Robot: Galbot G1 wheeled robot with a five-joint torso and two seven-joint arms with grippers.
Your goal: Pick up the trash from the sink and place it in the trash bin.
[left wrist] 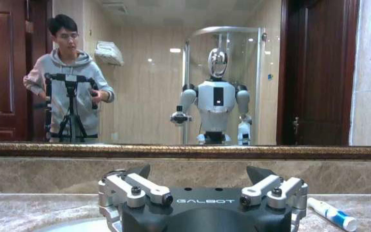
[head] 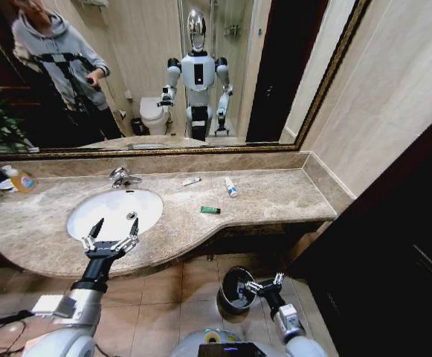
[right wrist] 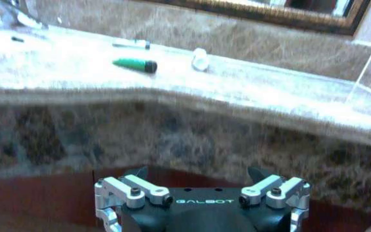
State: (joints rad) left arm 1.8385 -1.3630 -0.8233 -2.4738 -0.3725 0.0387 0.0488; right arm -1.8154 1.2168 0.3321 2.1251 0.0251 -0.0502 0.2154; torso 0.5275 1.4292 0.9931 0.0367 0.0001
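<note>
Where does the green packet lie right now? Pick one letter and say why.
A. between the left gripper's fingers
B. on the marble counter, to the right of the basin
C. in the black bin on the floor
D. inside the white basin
B: the green packet lies flat on the marble counter, to the right of the white basin, apart from the open left gripper and from the black bin below.

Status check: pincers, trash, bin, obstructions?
Left pincer open over sink. Right pincer open, empty, by trash bin. Green packet, tube on counter.
</note>
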